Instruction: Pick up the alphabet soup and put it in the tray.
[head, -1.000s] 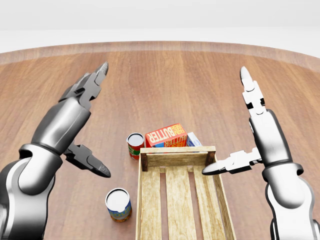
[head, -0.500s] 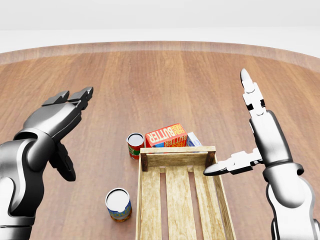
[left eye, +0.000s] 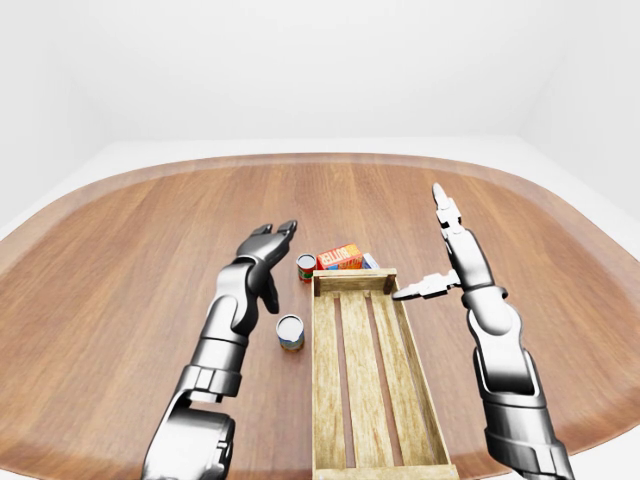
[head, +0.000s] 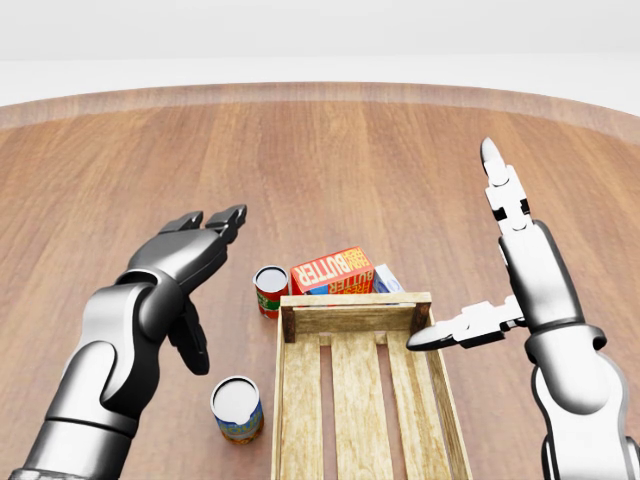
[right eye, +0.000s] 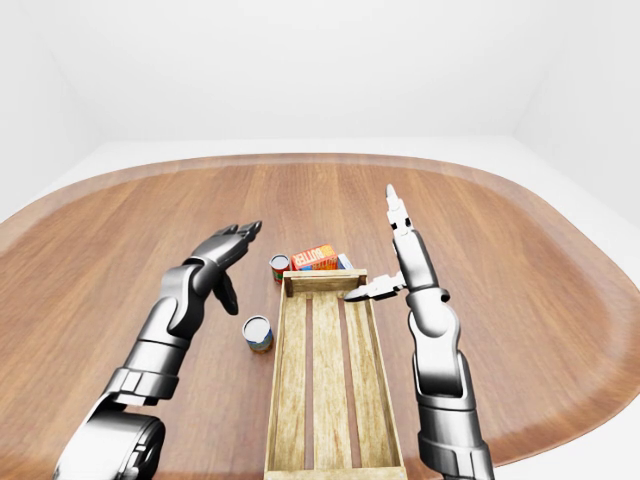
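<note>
Our left hand (head: 190, 250), fingers spread and empty, has swung inward in the past second to hover near the blue-labelled soup can (head: 270, 290), which stands just beside the wooden tray (head: 290, 400); the grasp looks imminent. Our right hand (head: 500, 260) stays raised and spread, away from the second can (head: 237, 409).

The robot shows 2 arms of polished silver-grey metal — rounded, glossy shells joined by darker bands at elbow and wrist. The left hand (head: 185, 262) and right hand (head: 497, 262) each carry 3 segmented fingers — silver links with black tips
</note>
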